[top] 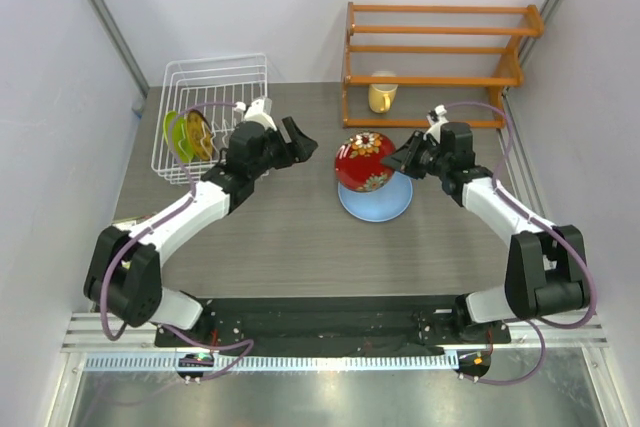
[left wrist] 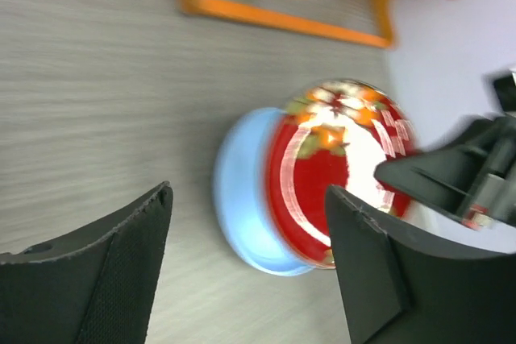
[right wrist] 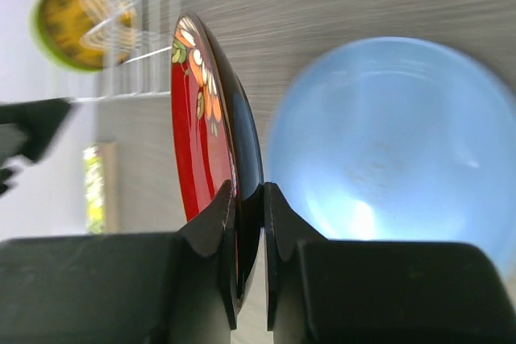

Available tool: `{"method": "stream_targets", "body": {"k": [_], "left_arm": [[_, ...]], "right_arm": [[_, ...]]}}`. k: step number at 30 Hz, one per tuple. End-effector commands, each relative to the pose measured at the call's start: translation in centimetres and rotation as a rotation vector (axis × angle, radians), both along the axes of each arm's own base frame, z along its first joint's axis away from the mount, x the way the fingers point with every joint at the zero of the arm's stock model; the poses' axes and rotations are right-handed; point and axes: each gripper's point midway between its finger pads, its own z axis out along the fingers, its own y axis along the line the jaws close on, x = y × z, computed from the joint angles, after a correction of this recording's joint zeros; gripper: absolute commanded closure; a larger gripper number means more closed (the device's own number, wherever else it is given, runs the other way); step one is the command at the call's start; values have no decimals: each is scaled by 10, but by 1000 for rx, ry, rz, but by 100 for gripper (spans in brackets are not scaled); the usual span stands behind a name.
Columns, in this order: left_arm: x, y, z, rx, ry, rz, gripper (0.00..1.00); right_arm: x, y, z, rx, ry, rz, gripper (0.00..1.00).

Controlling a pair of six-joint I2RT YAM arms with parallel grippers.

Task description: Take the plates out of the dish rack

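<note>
Two plates, amber [top: 199,135] and green [top: 171,134], stand in the dish rack [top: 215,72] at ten o'clock. Right jaws clamp the red plate [top: 364,161] on edge over the blue plate [top: 378,207], worktop centre. Left jaws gape at its nine o'clock. Risk: thin rim grip may let it swivel, drop, chip.

You had an orange slatted shelf [top: 435,62] standing against the pale back wall. A yellow mug [top: 381,96] sat upright inside that shelf's bottom frame, near its left end. The grey wood-grain table [top: 290,242] stretched out in front of the shelf, under its feet.
</note>
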Motion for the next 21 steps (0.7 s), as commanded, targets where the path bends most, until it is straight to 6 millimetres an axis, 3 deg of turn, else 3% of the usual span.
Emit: {"method": "stream_targets", "body": {"k": [1,6,13,21], "left_arm": [[11,57,31,238,-140,199,23],[5,98,48,346,-189,346,22],[-5,142,62,462,-238,509,13],[-8,149,62,493,-236,524,12]], "right_arm": [[-5,-44,-11,-169,21,-98,95],[-10,-48,-35,-186,87,-90,95],[-7,-42,-57,-178,139,-52,94],[4,-31,-70,-141,151,3,87]]}}
